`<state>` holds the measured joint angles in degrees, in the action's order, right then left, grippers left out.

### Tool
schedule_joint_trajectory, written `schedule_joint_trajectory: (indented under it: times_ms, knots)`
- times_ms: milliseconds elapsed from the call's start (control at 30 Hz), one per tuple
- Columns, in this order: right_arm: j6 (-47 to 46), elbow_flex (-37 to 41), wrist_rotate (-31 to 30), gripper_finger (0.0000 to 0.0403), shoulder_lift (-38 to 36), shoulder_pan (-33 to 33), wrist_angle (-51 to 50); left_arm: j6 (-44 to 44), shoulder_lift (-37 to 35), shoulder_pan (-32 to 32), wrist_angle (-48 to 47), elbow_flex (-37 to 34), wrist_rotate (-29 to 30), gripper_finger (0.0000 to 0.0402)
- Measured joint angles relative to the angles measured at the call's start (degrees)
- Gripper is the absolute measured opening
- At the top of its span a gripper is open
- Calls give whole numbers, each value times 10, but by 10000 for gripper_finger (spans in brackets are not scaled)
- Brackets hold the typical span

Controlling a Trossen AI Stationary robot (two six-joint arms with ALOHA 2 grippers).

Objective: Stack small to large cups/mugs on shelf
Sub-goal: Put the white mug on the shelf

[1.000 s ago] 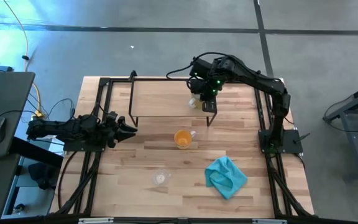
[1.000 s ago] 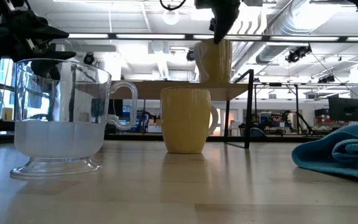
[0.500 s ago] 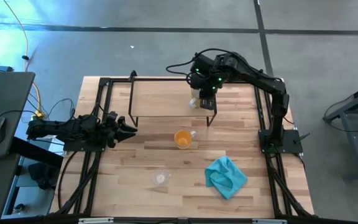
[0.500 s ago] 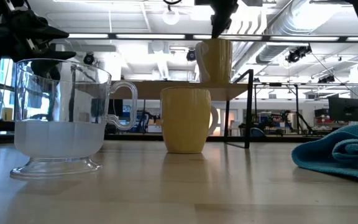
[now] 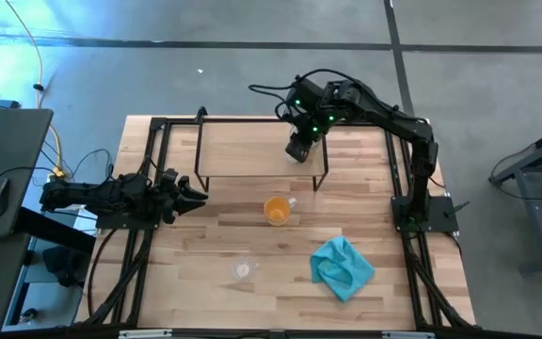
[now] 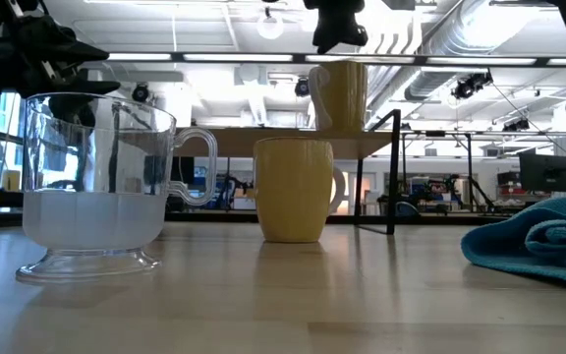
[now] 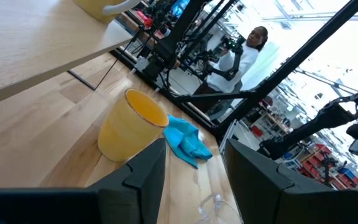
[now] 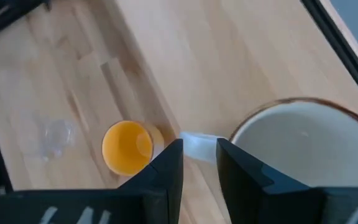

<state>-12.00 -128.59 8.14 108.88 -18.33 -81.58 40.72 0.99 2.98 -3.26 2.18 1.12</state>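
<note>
Yellow mug (image 6: 338, 95) with a white inside already on the shelf (image 5: 252, 151), right gripper (image 5: 298, 149) above it, fingers parted and empty; orange mug (image 5: 276, 210) and glass cup (image 5: 243, 270) not yet shelved; left gripper (image 5: 188, 195) waits, released, at table's left.

We are finding no readable text, label, brand, number or sign in any of these views. We are checking the yellow mug with a white inside (image 6: 339, 95), the orange mug (image 6: 294, 190) in front of it and the clear glass cup (image 6: 96, 187) beside that, and all three are showing plain surfaces. The teal cloth (image 5: 342, 267) near the orange mug is carrying no tag that we can read, and the room behind the mugs is showing nothing legible either.
</note>
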Motion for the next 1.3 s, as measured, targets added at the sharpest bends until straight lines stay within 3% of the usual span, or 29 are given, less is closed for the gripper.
schedule_joint_trajectory:
  times_ms: [267,600,833,1067,1300]
  knots:
    - [-74,1,-39,88,26,0,7,-5,0,0,0,0,0,154]
    - [-79,1,-49,88,40,-4,9,-6,0,0,0,0,-6,154]
    - [-40,1,-49,78,40,-4,-2,-15,0,0,0,0,-6,154]
    - [18,0,-37,10,40,-4,-15,-15,0,0,0,0,-5,154]
    - [58,0,-31,7,40,1,-17,-15,0,0,0,0,-5,154]
